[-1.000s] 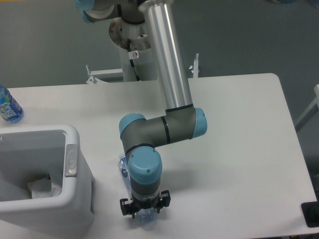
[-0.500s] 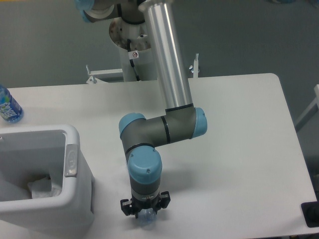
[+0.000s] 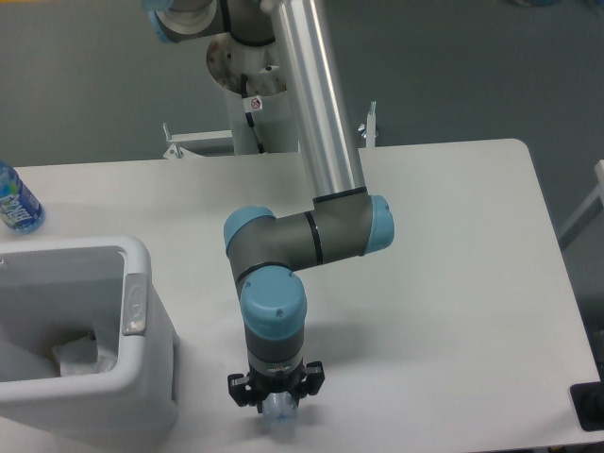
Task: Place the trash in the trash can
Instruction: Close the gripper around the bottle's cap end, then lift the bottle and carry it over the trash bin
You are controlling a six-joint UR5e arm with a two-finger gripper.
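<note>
Now the claw (image 3: pixel 276 394) points down at six o'clock on the surface (image 3: pixel 453 283), with the bottle (image 3: pixel 276 415) right under it — shut or not, I cannot tell. Its bin (image 3: pixel 142 283) waits at nine o'clock, paper (image 3: pixel 80 357) already inside.

One fixed camera looked steeply down from the worktop's (image 3: pixel 453 245) front edge — fairly near, facing the arm's (image 3: pixel 321 113) base.
</note>
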